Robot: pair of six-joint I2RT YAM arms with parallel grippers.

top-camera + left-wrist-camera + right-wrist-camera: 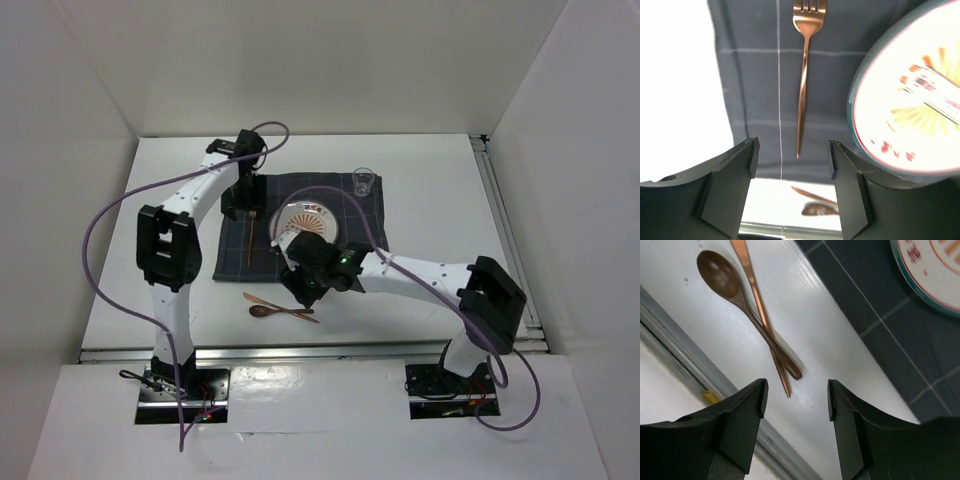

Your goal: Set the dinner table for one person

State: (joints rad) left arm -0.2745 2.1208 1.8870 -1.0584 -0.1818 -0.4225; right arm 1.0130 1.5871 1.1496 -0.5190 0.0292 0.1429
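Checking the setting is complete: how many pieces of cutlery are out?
3. A fork lies on the cloth, left of the plate; a wooden spoon and a copper utensil, probably a knife, lie crossed on the table in front of the cloth. Others may be hidden.

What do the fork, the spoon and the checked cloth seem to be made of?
Fork: probably metal, polished copper-coloured finish, with bright glints along the handle. Spoon: perhaps dark wood or a dark coating; smooth, soft sheen, so I cannot be sure. Cloth: woven fabric, matte dark grey with thin pale lines.
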